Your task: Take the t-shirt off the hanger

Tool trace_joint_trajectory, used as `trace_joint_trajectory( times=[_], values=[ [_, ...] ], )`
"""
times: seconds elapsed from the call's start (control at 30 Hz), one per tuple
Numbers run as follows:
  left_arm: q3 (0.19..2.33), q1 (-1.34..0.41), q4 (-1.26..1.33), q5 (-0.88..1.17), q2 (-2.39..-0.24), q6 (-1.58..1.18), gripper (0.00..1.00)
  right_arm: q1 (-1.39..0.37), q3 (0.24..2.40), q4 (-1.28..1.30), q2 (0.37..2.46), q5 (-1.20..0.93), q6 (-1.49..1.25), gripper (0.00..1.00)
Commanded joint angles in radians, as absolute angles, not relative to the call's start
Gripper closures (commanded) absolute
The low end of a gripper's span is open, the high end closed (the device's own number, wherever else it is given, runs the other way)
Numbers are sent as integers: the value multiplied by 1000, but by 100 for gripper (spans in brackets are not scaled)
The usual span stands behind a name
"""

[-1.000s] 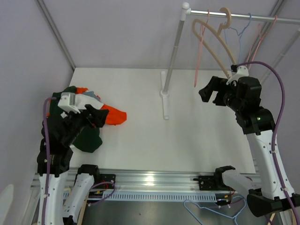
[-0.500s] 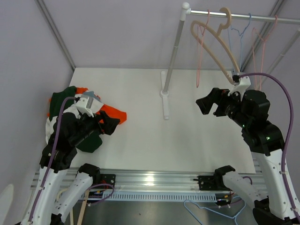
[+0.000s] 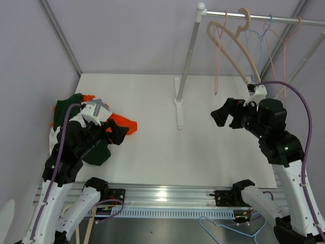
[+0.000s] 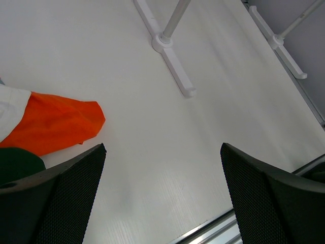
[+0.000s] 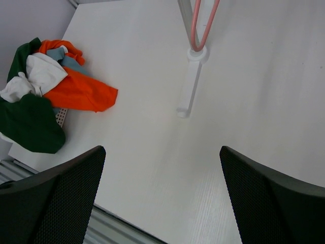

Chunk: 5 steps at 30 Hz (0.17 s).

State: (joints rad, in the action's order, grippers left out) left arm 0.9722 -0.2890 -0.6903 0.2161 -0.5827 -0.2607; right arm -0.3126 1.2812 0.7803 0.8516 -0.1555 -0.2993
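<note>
Crumpled t-shirts lie in a pile (image 3: 76,127) at the table's left edge: an orange one (image 3: 124,125) (image 4: 56,124) (image 5: 81,94) on the right side, with green (image 5: 28,122) and white (image 5: 38,73) cloth beside it. A beige hanger (image 3: 231,46) hangs bare on the rail (image 3: 264,17), among thin pink (image 3: 217,56) and blue (image 3: 259,35) hangers. My left gripper (image 3: 116,133) (image 4: 162,152) stands open just right of the pile, nothing between its fingers. My right gripper (image 3: 225,113) (image 5: 161,152) is open and empty, in the air below the hangers.
The rack's upright post (image 3: 187,56) stands on a white foot (image 3: 179,109) (image 4: 172,61) (image 5: 190,84) at the table's middle back. A blue wire hanger (image 3: 223,226) lies below the table's front rail (image 3: 162,195). Grey walls close in the left and back.
My left arm has moved a little toward the front and slightly right. My right gripper has moved a little toward the front, below the hangers. The hangers have swung slightly.
</note>
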Motion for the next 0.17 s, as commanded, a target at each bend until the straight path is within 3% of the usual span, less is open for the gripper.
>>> trace_joint_trajectory(
  times=[0.0,0.13],
  values=[
    [1003,-298,-660,219,-577,-247,0,-318,1284,764,836,-169,-299,1],
    [1008,-298,-663,213,-575,-245,1,-318,1289,772,844,-169,-296,1]
  ],
)
